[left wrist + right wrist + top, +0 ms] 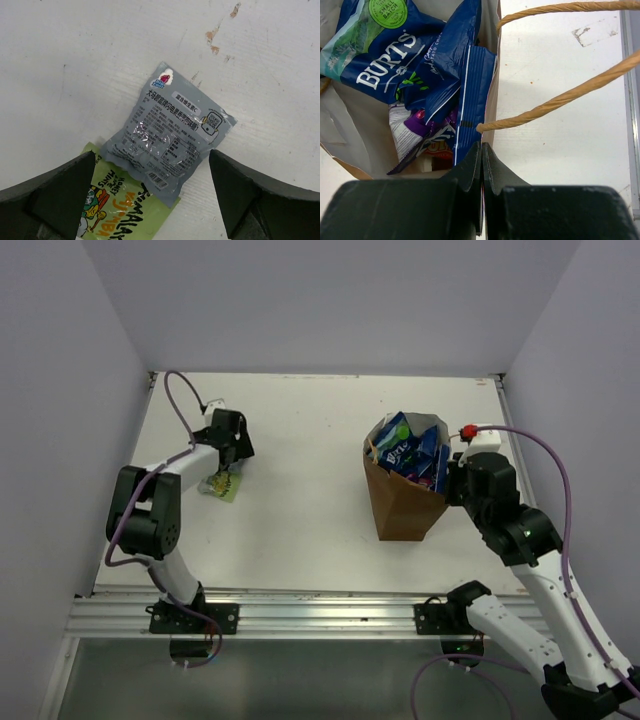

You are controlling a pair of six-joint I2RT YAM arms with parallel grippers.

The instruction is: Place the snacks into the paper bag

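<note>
Here, the paper bag (403, 508) stands upright at about 3 o'clock on the table (300, 440), with blue crisp packets (395, 60) crowding its mouth. At 9 o'clock we see two snacks lying outside it: a grey packet (170, 145) overlapping a green packet (120, 215) at its 7 o'clock corner. The left gripper (150, 195) hovers over them, released wide. The right gripper (482, 165) is clenched on the bag's rim at 3 o'clock.

left fingers (45, 200) apart, right fingers (470, 170) together
</note>
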